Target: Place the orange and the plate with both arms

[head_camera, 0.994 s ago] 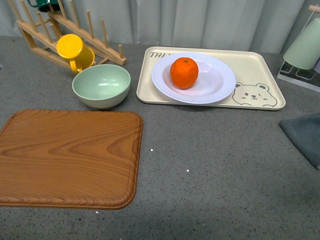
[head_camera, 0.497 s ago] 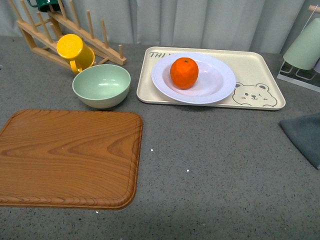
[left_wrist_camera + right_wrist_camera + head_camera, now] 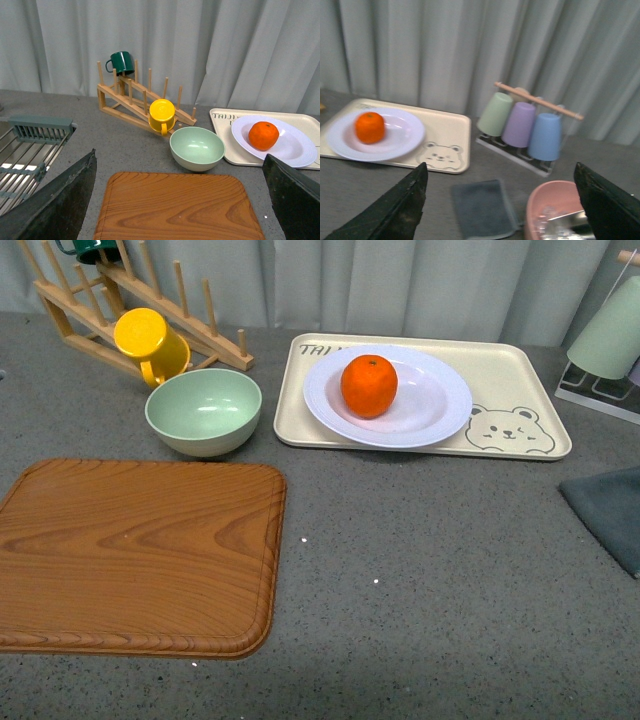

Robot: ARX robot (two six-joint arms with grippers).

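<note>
Dimpled orange point(image 3: 368, 385) on a smooth glossy plate point(image 3: 440, 400); grained wood board point(image 3: 135, 555); speckled matt countertop point(image 3: 430, 570).

Likely a kitchen — dish rack point(image 3: 142, 97), cup stand point(image 3: 532, 127), countertop point(image 3: 420, 570).

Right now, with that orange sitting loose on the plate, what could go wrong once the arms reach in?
The orange lies loose in the plate, so tilting the plate could roll it off. The plate sits on the bear tray, which may shift when the plate is lifted. The green bowl stands close by and could get bumped.
</note>
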